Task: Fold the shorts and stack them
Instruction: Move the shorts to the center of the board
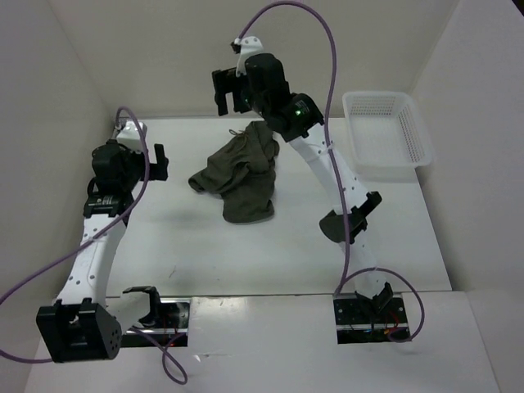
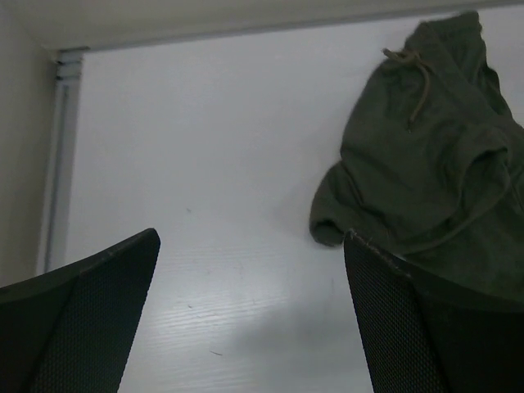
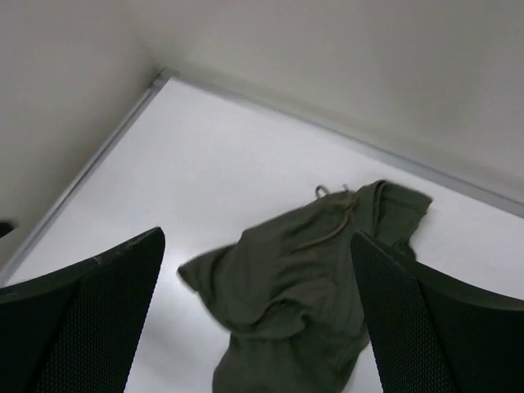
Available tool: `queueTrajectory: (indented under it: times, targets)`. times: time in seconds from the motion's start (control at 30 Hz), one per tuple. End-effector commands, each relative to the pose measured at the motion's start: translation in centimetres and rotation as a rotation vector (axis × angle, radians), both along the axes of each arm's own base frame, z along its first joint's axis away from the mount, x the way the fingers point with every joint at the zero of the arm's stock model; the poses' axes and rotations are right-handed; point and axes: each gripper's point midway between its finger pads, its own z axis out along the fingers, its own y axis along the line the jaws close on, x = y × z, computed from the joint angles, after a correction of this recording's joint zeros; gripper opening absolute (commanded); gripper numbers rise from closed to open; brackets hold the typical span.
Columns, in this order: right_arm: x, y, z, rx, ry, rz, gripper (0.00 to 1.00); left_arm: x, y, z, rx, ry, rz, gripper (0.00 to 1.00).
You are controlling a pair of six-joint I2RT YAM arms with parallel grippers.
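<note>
The dark olive-green shorts (image 1: 241, 176) lie crumpled in a heap on the white table, drawstring at the far end. They also show in the left wrist view (image 2: 426, 172) and the right wrist view (image 3: 303, 303). My left gripper (image 1: 160, 161) is open and empty, just left of the shorts well above the table. My right gripper (image 1: 225, 88) is open and empty, raised high above the far end of the shorts. The left fingers (image 2: 82, 319) and the right fingers (image 3: 82, 311) stand wide apart with nothing between them.
A white mesh basket (image 1: 385, 135) stands at the table's back right. White walls enclose the table at the left, back and right. The right arm (image 1: 327, 164) reaches over the table beside the shorts.
</note>
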Motion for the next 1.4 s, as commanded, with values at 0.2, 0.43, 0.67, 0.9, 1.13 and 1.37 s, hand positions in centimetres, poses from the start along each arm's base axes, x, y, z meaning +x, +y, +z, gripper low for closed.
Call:
queueTrajectory:
  times: [0.2,0.43,0.67,0.9,1.13,1.37]
  targets:
    - [-14.9,-4.4,-9.0,-0.192,0.305,0.358,0.99,-1.8,-4.8,-11.1,-0.149,0.318,-0.25,1.0]
    - [-6.6,-3.6,-14.6,0.226,0.56,0.329,0.88,1.6,-4.3,-14.8,-0.126,0.332,-0.223,0.96]
    - [2.4,-4.8,-23.0,0.311,0.674,0.013,0.85,4.6,-4.9,-17.6,-0.125,0.401,-0.232,0.99]
    - [5.7,-5.3,-29.7,0.219,0.69,-0.056,0.85,8.0,-6.4,-19.4,-0.134,0.36,-0.295,0.99]
    - [5.4,-4.2,-32.1,0.151,0.683,0.031,0.65,9.7,-9.2,-21.8,-0.111,0.4,-0.337,0.92]
    - [5.0,-5.0,-31.9,0.12,0.675,0.014,0.17,10.0,-11.1,-21.2,-0.142,0.388,-0.42,0.16]
